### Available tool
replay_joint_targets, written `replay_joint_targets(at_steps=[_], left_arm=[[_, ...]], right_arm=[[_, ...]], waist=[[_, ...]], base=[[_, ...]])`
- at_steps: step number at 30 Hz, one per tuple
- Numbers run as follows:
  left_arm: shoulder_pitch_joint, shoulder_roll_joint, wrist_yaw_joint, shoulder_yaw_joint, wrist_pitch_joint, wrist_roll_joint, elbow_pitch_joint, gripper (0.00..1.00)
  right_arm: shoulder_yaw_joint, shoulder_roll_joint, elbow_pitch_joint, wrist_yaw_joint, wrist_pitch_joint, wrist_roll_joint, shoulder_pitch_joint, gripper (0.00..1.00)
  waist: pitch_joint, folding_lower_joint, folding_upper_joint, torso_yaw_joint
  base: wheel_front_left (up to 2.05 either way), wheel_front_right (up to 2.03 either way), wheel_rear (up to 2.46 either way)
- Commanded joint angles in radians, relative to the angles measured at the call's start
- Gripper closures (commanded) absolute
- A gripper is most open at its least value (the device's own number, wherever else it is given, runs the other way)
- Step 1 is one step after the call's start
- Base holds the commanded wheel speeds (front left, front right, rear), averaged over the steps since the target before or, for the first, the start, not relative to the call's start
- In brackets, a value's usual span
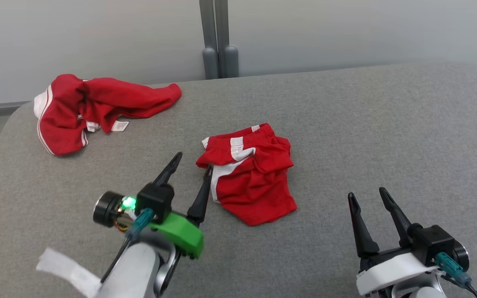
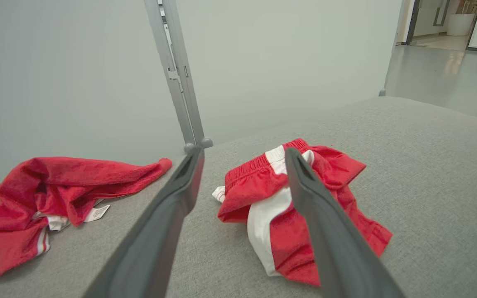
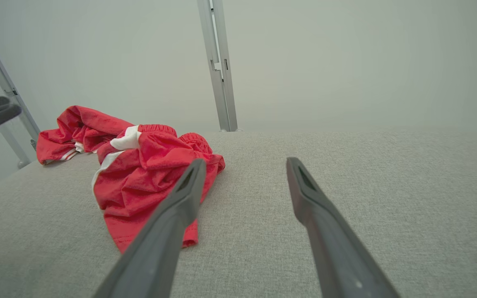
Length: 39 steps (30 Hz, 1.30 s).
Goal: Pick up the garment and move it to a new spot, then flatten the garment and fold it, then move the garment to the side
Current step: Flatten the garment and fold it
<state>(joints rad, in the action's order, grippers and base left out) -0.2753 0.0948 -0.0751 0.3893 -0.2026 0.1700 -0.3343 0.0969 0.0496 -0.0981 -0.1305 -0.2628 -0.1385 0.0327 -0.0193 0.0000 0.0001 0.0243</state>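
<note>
Two red garments lie on your grey worktop (image 1: 387, 136), and both claws are spread and empty.
The larger red garment (image 1: 93, 107) lies crumpled at the far left corner. The red-and-white shorts (image 1: 249, 174) sit bunched near the middle, well apart from it. Your left claw (image 1: 194, 159) hangs with its fingers apart just beside the shorts' left edge; it does not touch them. Your right claw (image 1: 367, 192), fingers also apart, sits off to the shorts' right.
</note>
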Motion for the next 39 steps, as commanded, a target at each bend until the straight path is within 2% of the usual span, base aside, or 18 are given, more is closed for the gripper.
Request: replay_joint_targets(at_steps=[1, 13, 18, 25, 26, 29, 30, 31, 34, 39], left_arm=[[-0.054, -0.004, -0.012, 0.020, 0.017, -0.016, -0.023, 0.00], [-0.367, -0.021, -0.048, 0.154, 0.146, -0.041, -0.272, 0.00], [-0.445, -0.028, -0.055, 0.204, 0.198, -0.025, -0.369, 0.00], [-0.499, -0.007, -0.055, 0.296, 0.289, -0.005, -0.485, 0.00], [-0.500, -0.002, -0.055, 0.312, 0.300, 0.003, -0.496, 0.03], [-0.502, 0.006, -0.055, 0.356, 0.319, 0.040, -0.512, 0.57], [-0.504, 0.010, -0.055, 0.366, 0.318, 0.052, -0.513, 0.71], [-0.507, 0.014, -0.055, 0.376, 0.310, 0.062, -0.512, 0.98], [-0.508, 0.019, -0.055, 0.384, 0.277, 0.096, -0.498, 1.00], [-0.489, -0.004, -0.055, 0.343, 0.197, 0.173, -0.450, 1.00]], right_arm=[[0.005, 0.001, -0.001, 0.000, -0.003, 0.004, -0.016, 0.00], [0.039, 0.001, -0.003, 0.000, -0.003, 0.000, -0.070, 0.00], [0.045, 0.001, -0.007, 0.000, -0.003, -0.005, -0.085, 0.00], [0.046, 0.001, -0.015, 0.000, -0.003, -0.011, -0.095, 0.00], [0.045, 0.001, -0.016, 0.000, -0.003, -0.011, -0.095, 0.00], [0.040, 0.001, -0.017, 0.000, -0.003, -0.012, -0.095, 0.00], [0.038, 0.001, -0.016, 0.000, -0.003, -0.012, -0.094, 0.00], [0.036, 0.001, -0.015, 0.000, -0.003, -0.013, -0.093, 0.00], [0.034, 0.001, -0.011, 0.000, -0.003, -0.015, -0.091, 0.00], [0.025, 0.001, -0.012, 0.000, -0.003, -0.015, -0.080, 0.00]], waist=[[-0.024, 0.0000, -0.0001, 0.024], [-0.120, 0.0000, -0.0001, 0.109], [-0.142, 0.0000, -0.0001, 0.129], [-0.149, 0.0000, -0.0001, 0.141], [-0.148, 0.0000, -0.0001, 0.141], [-0.146, 0.0000, -0.0001, 0.137], [-0.145, 0.0000, -0.0001, 0.135], [-0.144, 0.0000, -0.0001, 0.132], [-0.138, 0.0000, -0.0001, 0.121], [-0.121, 0.0000, -0.0001, 0.099]], base=[[0.00, 0.00, 0.00], [0.00, 0.00, 0.00], [0.00, 0.00, 0.00], [0.00, 0.00, 0.00], [0.00, 0.00, 0.00], [0.00, 0.00, 0.00], [0.00, 0.00, 0.00], [0.00, 0.00, 0.00], [0.00, 0.00, 0.00], [0.00, 0.00, 0.00]])
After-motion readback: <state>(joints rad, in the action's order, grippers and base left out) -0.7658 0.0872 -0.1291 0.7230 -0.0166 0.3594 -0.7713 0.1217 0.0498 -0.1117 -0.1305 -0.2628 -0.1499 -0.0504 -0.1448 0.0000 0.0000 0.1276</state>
